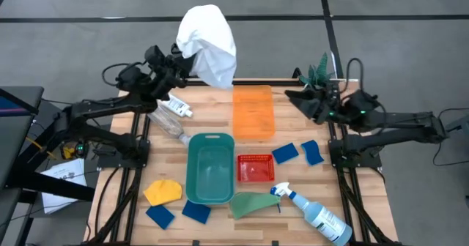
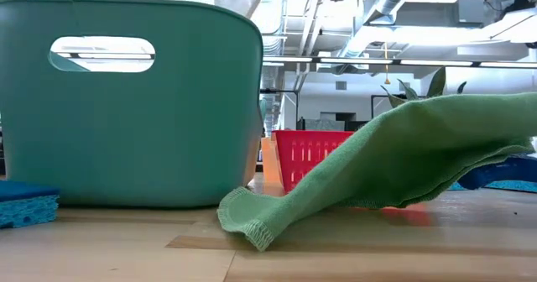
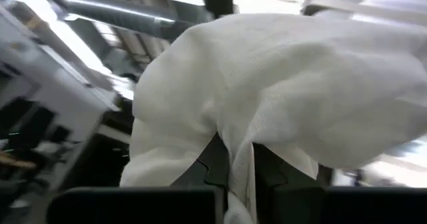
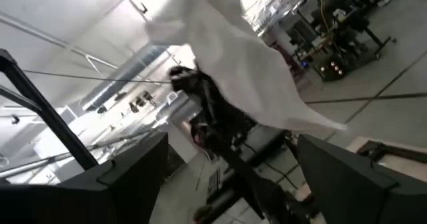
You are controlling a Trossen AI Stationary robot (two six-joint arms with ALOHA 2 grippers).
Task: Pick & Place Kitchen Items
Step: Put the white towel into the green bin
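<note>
My left gripper (image 1: pixel 185 61) is raised over the table's far left corner, pointing upward and shut on a white cloth (image 1: pixel 208 44) that billows above it (image 3: pixel 280 91). My right gripper (image 1: pixel 302 97) stands open with nothing between its fingers, above the table's far right corner beside the potted plant (image 1: pixel 319 73). It faces the left arm and the white cloth (image 4: pixel 233 57). On the table lie a green cloth (image 1: pixel 253 203), a yellow cloth (image 1: pixel 163 192), a spray bottle (image 1: pixel 311 211), a small white bottle (image 1: pixel 177 107) and several blue sponges (image 1: pixel 286 153). My left gripper pinches a gathered fold of the white cloth (image 3: pixel 239 159) between its two fingers (image 3: pixel 270 174), coming at it from below and slanting upward. Several layers are bunched in the hold. The cloth is lifted clear of the table and spreads out above and over the fingers.
A teal bin (image 1: pixel 210 165) stands mid-table, a red basket (image 1: pixel 256 168) to its right and an orange tray (image 1: pixel 253 110) behind them. A clear bottle (image 1: pixel 168 123) lies left of the bin. In the low view the green cloth (image 2: pixel 394 164) drapes in front of the basket.
</note>
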